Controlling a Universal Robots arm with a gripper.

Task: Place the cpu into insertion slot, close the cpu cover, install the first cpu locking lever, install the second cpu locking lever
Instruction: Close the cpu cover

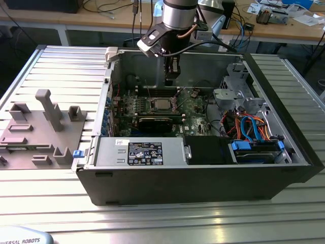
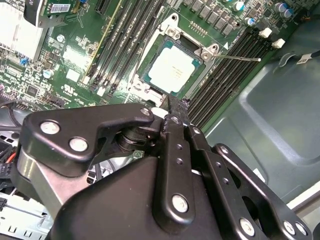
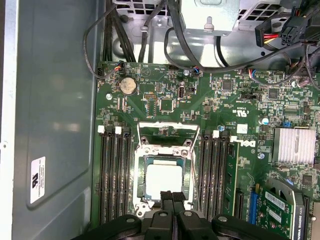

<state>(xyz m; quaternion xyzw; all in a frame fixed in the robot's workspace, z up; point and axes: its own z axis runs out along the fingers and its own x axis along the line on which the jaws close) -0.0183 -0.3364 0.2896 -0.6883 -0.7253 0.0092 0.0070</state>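
Note:
The cpu (image 3: 164, 180) lies flat in the insertion slot (image 3: 141, 202) on the green motherboard; its silver-grey top also faces up in the second wrist view (image 2: 174, 70) and in the exterior view (image 1: 161, 104). The silvery cpu cover (image 3: 165, 151) stands raised at one end of the socket. A thin metal locking lever (image 2: 237, 57) sticks out from one corner of the socket. My gripper (image 3: 172, 197) hovers above the socket's edge, apart from it, fingers pressed together with nothing between them. From the exterior view the gripper (image 1: 171, 73) hangs over the board just behind the socket.
Long black memory slots (image 3: 114, 175) flank the socket on both sides. A black card (image 1: 155, 123) lies in front of it. Cables and a drive cage (image 1: 236, 84) fill the case on the exterior view's right. A grey fixture plate (image 1: 35, 129) sits outside the case.

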